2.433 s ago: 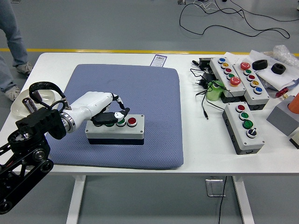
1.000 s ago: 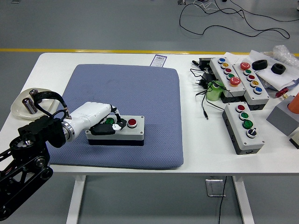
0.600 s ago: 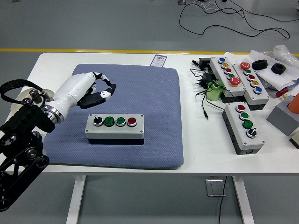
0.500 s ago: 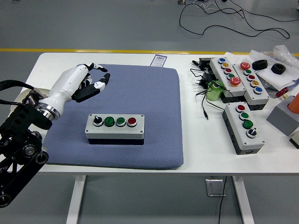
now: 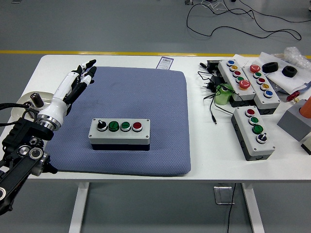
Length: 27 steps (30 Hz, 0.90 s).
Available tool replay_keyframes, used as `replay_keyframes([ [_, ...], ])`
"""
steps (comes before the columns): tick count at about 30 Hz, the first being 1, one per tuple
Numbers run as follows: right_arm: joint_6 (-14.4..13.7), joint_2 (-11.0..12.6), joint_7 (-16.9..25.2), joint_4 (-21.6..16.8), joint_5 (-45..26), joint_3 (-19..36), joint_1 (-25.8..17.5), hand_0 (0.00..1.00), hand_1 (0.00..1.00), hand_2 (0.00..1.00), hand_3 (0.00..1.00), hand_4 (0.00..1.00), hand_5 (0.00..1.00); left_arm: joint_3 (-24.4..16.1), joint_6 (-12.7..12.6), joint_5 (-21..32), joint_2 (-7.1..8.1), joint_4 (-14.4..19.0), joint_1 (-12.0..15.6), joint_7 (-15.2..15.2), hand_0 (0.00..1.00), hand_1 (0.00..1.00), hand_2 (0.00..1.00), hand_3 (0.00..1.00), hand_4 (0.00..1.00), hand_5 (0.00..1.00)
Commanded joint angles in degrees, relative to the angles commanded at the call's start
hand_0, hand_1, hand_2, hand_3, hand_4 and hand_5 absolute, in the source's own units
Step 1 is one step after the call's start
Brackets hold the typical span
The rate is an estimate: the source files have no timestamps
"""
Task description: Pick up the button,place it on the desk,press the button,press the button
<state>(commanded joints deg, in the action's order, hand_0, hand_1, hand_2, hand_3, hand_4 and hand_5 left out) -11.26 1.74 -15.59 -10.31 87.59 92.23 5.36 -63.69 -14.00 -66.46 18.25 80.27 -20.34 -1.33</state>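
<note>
White desk (image 5: 121, 60) is carrying a quilted blue mat (image 5: 160, 102); I'm seeing my left hand (image 5: 73, 86) hovering flat-fingered, empty, beyond the rectangular grey button box (image 5: 119, 134).

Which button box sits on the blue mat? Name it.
The four-control box with a black knob, two green buttons and one red. It alone lies on the blue mat; the others sit on bare table at the right.

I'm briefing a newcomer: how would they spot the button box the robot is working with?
Find the blue mat covering the table's left half. The button box lies alone on its near part, showing a black knob, two green buttons and one red; the other boxes sit off the mat at right.
</note>
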Motion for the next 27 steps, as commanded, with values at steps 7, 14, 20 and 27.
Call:
replay_keyframes([
  [7, 0.02, 0.04, 0.11, 0.0, 0.02, 0.03, 0.06, 0.659, 0.652, 0.706, 0.609, 0.469, 0.328, -0.57, 0.23, 15.47, -0.17, -1.39, 0.61, 0.03, 0.892, 0.927, 0.978, 0.953, 0.586, 0.998],
  [14, 0.02, 0.02, 0.09, 0.0, 0.2, 0.16, 0.09, 0.659, 0.652, 0.706, 0.609, 0.469, 0.328, -0.8, 0.02, 16.14, -0.38, -1.82, 0.66, 0.15, 0.901, 0.929, 0.979, 0.958, 0.582, 0.998],
  [20, 0.02, 0.03, 0.08, 0.0, 0.26, 0.24, 0.1, 0.659, 0.652, 0.706, 0.61, 0.469, 0.326, -1.11, -0.45, 16.21, -0.4, -2.17, 0.64, 0.35, 0.902, 0.933, 0.981, 0.958, 0.583, 0.998],
  [27, 0.03, 0.02, 0.18, 0.0, 0.31, 0.3, 0.21, 0.659, 0.652, 0.706, 0.61, 0.469, 0.328, -1.4, -0.75, 16.51, -0.39, -2.6, 0.71, 0.47, 0.906, 0.934, 0.981, 0.958, 0.582, 0.998],
])
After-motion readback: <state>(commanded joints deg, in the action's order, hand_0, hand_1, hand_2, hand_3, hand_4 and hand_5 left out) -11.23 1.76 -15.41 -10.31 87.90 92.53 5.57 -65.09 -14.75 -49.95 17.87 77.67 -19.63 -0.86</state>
